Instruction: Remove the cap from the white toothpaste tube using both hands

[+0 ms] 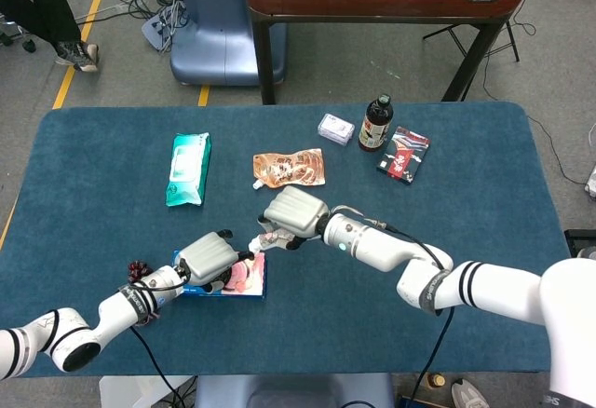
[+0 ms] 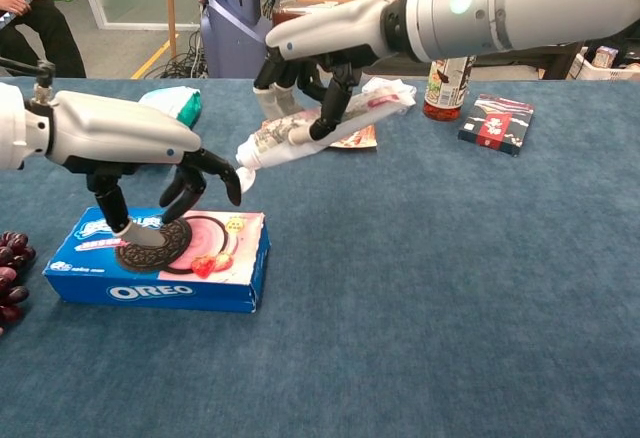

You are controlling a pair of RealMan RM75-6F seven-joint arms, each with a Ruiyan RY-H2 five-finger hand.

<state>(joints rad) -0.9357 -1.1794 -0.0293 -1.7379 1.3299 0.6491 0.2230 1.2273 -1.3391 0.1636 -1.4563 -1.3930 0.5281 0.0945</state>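
The right hand (image 2: 305, 78), grey-shelled with dark fingers, grips the white, soft-bodied toothpaste tube (image 2: 320, 130) around its middle and holds it clear of the blue felt-covered table (image 2: 480, 288). The tube slopes down toward the robot's left, crimped end uppermost; its print is too small to read. Its white cap (image 2: 244, 177) hangs open at the fingertips (image 2: 232, 186) of the left hand (image 2: 150, 158). Whether those fingers pinch the cap or merely touch it cannot be told; the other fingers spread down over a blue cardboard biscuit box (image 2: 160, 263) lettered "OREO", picturing a dark biscuit and pink cream.

In the head view the tube's cap end and the left fingertips show between the hands. That view alone shows fully a green soft wipes packet (image 1: 188, 168), an orange spouted pouch (image 1: 290, 168), a small pale packet (image 1: 335, 129), a dark bottle (image 1: 375, 123) and a red-and-black sachet (image 1: 404, 154) lying flat. Dark red grapes (image 2: 10, 283) sit beside the box.
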